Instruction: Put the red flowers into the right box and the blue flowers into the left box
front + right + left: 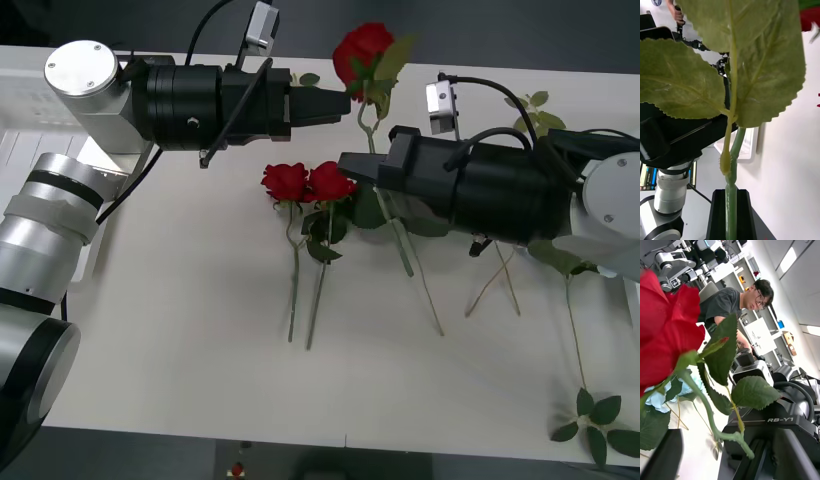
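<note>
Right gripper pinches the raised rose's stem mid-frame; left gripper, fingers apart, should let it carry straight.

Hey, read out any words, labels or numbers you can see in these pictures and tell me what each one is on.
"RB-Y1": white lettering on the black robot arm housing in the left wrist view.
Paper on the wall behind the person: markings too small to read.
No other legible text.

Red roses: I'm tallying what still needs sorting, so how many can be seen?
3. One rose is held up between the left gripper and right gripper; two roses lie side by side on the table. The arms may hide more.
</note>
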`<action>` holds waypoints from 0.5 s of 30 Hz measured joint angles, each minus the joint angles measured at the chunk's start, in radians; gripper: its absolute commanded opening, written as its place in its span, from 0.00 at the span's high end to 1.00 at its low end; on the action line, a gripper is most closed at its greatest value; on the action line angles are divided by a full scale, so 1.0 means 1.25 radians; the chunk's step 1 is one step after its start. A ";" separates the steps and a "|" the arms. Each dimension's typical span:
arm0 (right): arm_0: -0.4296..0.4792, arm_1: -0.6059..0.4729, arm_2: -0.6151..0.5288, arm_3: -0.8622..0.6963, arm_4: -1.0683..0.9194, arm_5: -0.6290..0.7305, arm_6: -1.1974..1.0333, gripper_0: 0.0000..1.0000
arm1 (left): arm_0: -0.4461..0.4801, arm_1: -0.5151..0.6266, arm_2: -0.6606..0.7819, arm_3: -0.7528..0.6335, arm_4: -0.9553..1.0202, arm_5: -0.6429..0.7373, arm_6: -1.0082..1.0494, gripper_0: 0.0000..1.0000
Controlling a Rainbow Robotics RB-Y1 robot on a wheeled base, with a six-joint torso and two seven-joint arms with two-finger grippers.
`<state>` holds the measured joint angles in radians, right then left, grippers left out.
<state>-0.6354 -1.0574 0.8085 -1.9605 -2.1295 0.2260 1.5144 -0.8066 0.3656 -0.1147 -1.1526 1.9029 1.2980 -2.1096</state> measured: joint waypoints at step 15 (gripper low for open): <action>0.051 -0.107 -0.342 0.085 -0.032 0.578 0.032 1.00 | 0.000 0.000 0.000 0.000 0.000 0.000 0.000 0.00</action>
<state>-0.5713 -1.1907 0.3816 -1.8542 -2.1697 0.9488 1.5550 -0.8066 0.3657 -0.1147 -1.1526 1.9030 1.2984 -2.1097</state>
